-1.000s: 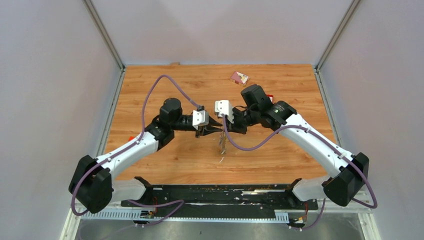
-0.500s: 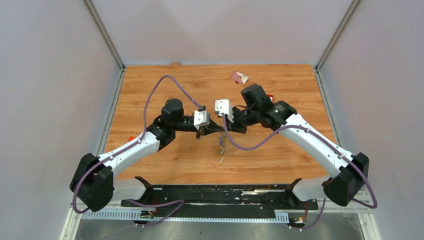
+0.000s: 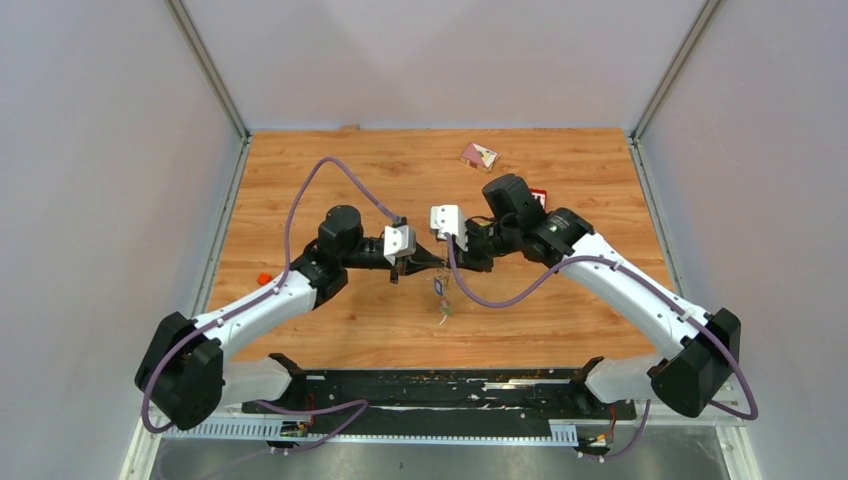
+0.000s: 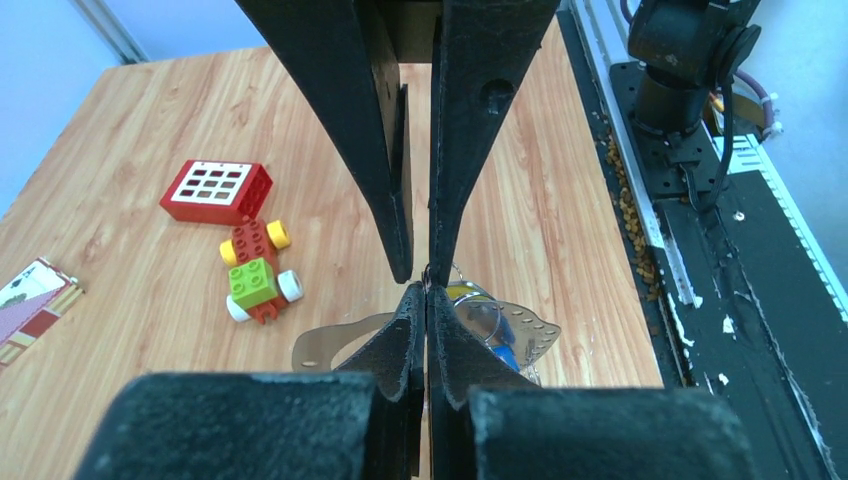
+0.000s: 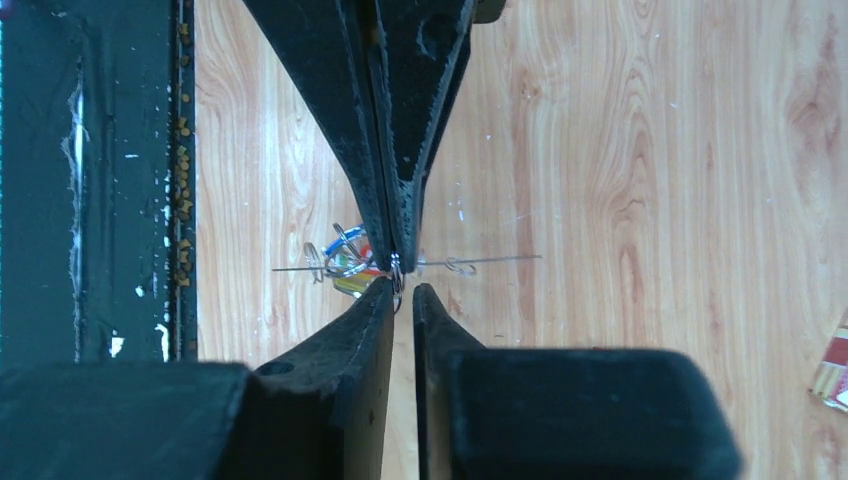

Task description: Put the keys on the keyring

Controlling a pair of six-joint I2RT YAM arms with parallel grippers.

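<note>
My two grippers meet tip to tip above the middle of the table. My left gripper (image 3: 434, 263) (image 4: 427, 291) is shut on a small wire ring (image 5: 397, 270). The keyring (image 4: 528, 331), a flat grey loop with holes along its edge, hangs under the tips and shows edge-on in the right wrist view (image 5: 500, 260). The keys (image 5: 343, 262) with their yellow and red tags hang in a bunch beside it, and show small in the top view (image 3: 442, 292). My right gripper (image 3: 447, 261) (image 5: 402, 291) has its jaws a narrow gap apart, the wire ring at one fingertip.
A green-yellow-red toy car (image 4: 258, 283) and a red block with a white grid (image 4: 215, 190) lie on the wooden table beyond the grippers. A card (image 3: 478, 154) lies at the back. A small orange piece (image 3: 264, 278) lies by the left arm. The black base rail (image 3: 440, 385) runs along the near edge.
Both arms have barely moved. The hanging bunch has swung and now reaches slightly further toward the near edge under the tips.
</note>
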